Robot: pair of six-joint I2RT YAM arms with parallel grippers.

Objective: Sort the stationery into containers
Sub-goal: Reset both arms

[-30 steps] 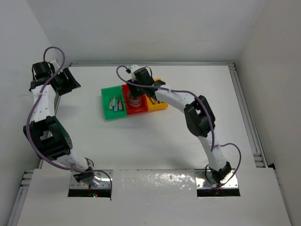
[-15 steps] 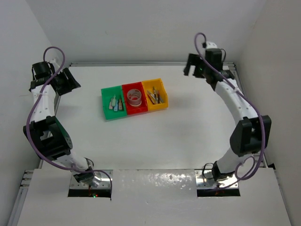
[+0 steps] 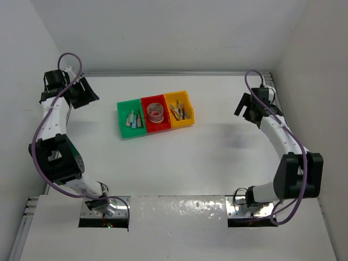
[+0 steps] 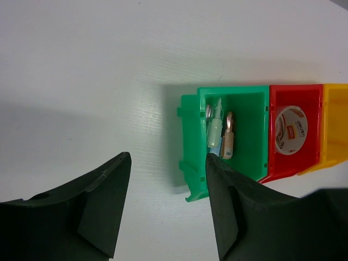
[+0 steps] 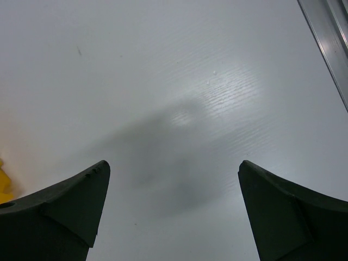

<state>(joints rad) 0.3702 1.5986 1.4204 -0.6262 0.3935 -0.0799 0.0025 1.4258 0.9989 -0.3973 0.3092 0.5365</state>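
Left gripper point(image 4: 167, 161) comes first on our pass across the white table point(image 3: 179, 163). It hangs over the far left part of the table, and in its wrist view we see both dark fingers point(image 4: 103, 206) spread apart with only bare tabletop between them, so it is parted and holds nothing. It sits well apart from the bins, to their left.

Next we reach the three joined bins, standing in a row on the far half of the table and turned slightly askew. The green bin point(image 3: 120, 117) is at the left end and holds a few short chunky pieces point(image 3: 133, 120) lying side by side; we make out a pale green one and a tan one from the left wrist, and the rest are too small to tell. The red bin point(image 3: 147, 103) in the middle holds a tape roll point(image 3: 155, 113) lying flat, its white face with a red label turned up. The yellow bin point(image 3: 173, 99) at the right end holds a small bundle of thin pens point(image 3: 178, 111) lying along its length.

Farther right, well clear of the bins, the right gripper point(image 5: 174, 166) hovers near the right rail point(image 5: 326, 41). Its fingers stand wide apart over bare table and grip nothing. We see a soft shadow on the table below it.
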